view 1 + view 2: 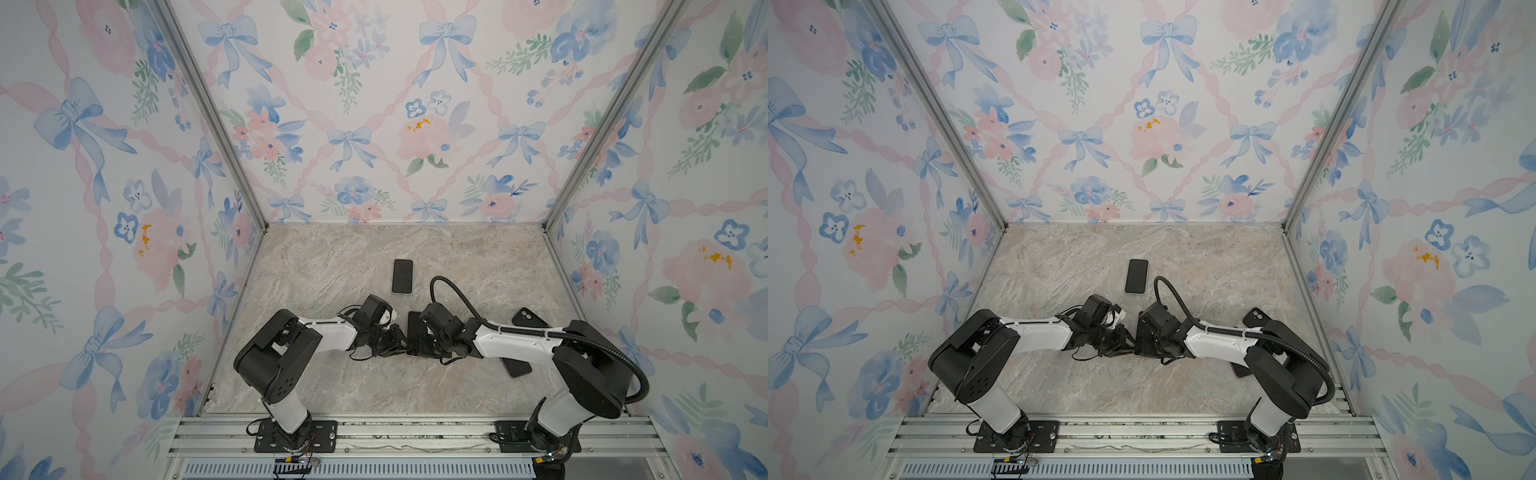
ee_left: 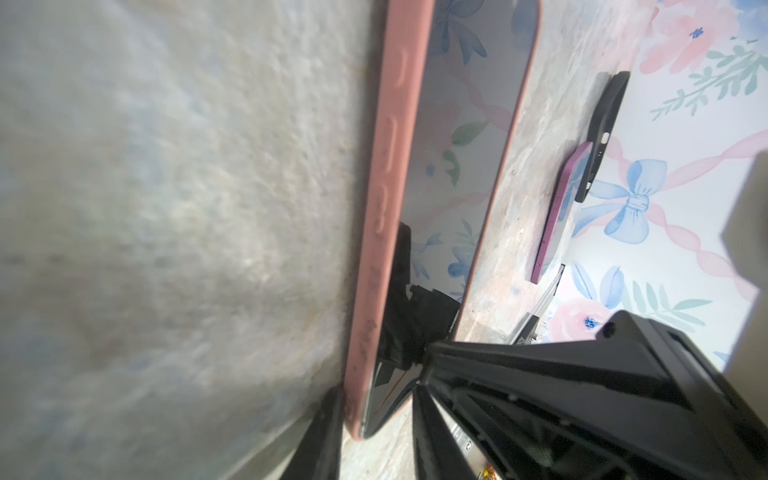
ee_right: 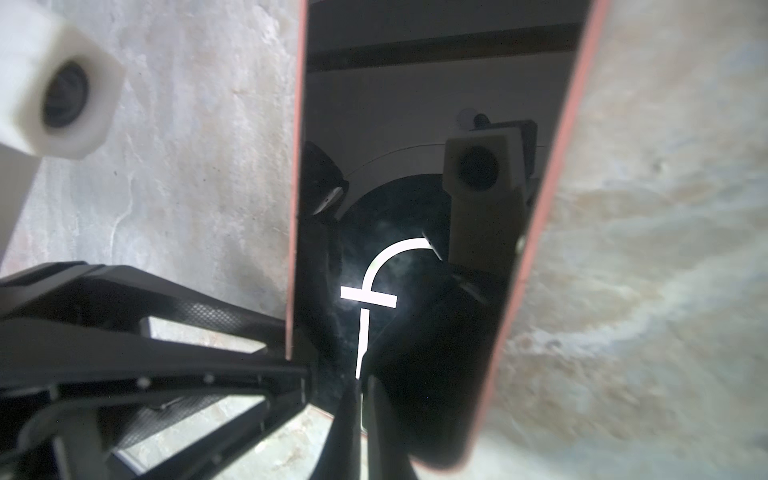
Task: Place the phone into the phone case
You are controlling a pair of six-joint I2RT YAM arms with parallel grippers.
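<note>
**Both grippers meet at the near end of the cased phone**

I have the phone lying screen-up inside the pink phone case. It sits about midway across the table, nearer the near edge than the far one. In the wrist views the pink rim runs along both long sides of the glass, so I judge the phone mostly seated. The near corner is the one part I cannot confirm.

Its long axis runs from the near edge toward the far edge, and both arms work at its near end. The left gripper comes in from the left side and the right gripper from the right, about equally close.

The left gripper's jaws stand partly apart with the case's near corner between them, which reads to me as a pinch on the case. The right gripper's jaws are pressed together, tips on the screen. My next move would be to press along that axis toward the far end.

A black case and a purple phone lie apart, toward the right edge.
</note>
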